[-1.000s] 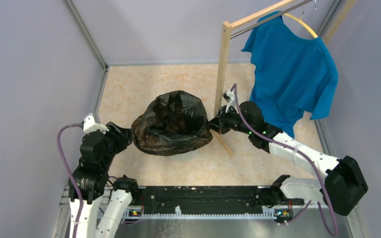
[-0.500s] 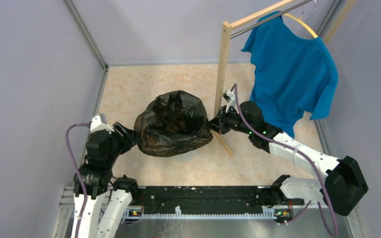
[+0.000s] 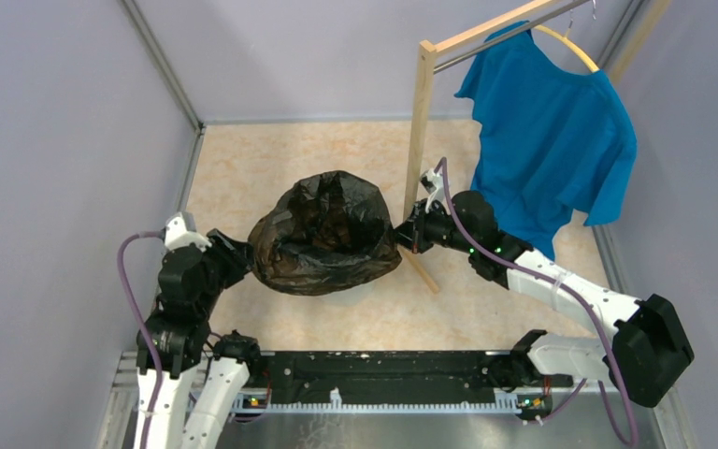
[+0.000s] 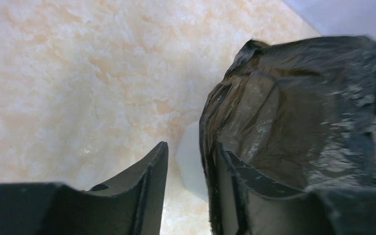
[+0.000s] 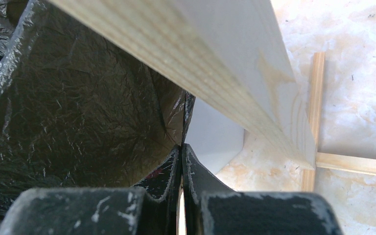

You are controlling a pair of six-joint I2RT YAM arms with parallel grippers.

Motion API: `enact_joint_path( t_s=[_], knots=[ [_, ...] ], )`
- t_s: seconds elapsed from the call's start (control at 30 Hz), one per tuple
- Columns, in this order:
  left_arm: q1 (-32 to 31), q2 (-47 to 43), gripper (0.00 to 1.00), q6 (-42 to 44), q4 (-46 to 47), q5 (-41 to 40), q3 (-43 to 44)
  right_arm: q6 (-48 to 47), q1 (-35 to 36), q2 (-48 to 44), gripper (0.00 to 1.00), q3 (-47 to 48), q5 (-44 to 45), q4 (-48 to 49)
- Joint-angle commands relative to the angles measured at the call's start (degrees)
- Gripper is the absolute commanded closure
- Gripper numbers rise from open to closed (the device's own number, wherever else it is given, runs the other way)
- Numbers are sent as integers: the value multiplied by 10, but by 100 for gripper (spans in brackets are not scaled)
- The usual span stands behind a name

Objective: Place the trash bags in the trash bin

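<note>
Inventory and Condition

Count: one trash bag (image 3: 323, 234), one trash bin (image 4: 190, 164), two claws. The bag is glossy, crinkled black film, brownish where thin, mouth up, draped over the bin. The right claw (image 3: 404, 234), right of the bin, is pinched closed on the bag rim. The left claw (image 3: 240, 254), left of the bin, has its jaws apart. Compared with half a second ago, it sits slightly farther from the bin.

A wooden rack (image 3: 418, 122) stands upright toward the back right of the pale marbled table (image 3: 271, 159), and its thin foot strip (image 3: 423, 272) lies flat on the surface. A metal bar (image 3: 495, 42) runs just under the top rail, and there hangs a blue shirt (image 3: 552, 131) on a yellow hanger (image 3: 575, 47). Plain grey walls (image 3: 56, 140) close in left, back and right.
</note>
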Motion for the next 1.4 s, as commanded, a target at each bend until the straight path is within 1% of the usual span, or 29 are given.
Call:
enact_joint_path(
  t_s=[0.0, 0.13, 0.2, 0.3, 0.33, 0.53, 0.8, 1.0, 1.13, 1.3, 1.37],
  knots=[
    [2, 5, 58, -8, 36, 25, -44, -3, 8, -8, 100, 21, -19, 20],
    [1, -7, 76, -24, 67, 52, -92, 3, 8, -4, 100, 17, -25, 32],
    [2, -5, 84, -33, 82, 74, -105, 7, 9, 1, 100, 18, -32, 37],
    [1, 1, 99, -42, 102, 84, -120, 7, 14, 4, 100, 21, -31, 38],
    [1, 3, 100, -47, 111, 89, -126, 7, 16, 3, 100, 22, -30, 37],
    [1, 42, 100, -77, 175, 142, -185, 5, 20, 5, 100, 21, -22, 38],
    [1, 115, 100, -106, 202, 175, -230, -3, 22, 23, 100, -20, 21, 51],
    [1, 100, 100, -115, 207, 172, -265, -13, 30, 43, 100, -25, 37, 52],
    [1, 105, 100, -117, 200, 171, -259, -31, 32, 40, 100, -24, 64, 33],
    [1, 102, 100, -124, 169, 143, -234, -42, 32, 27, 100, -26, 85, 16],
    [1, 93, 100, -125, 160, 129, -224, -39, 32, 32, 100, -33, 91, 23]
  ],
)
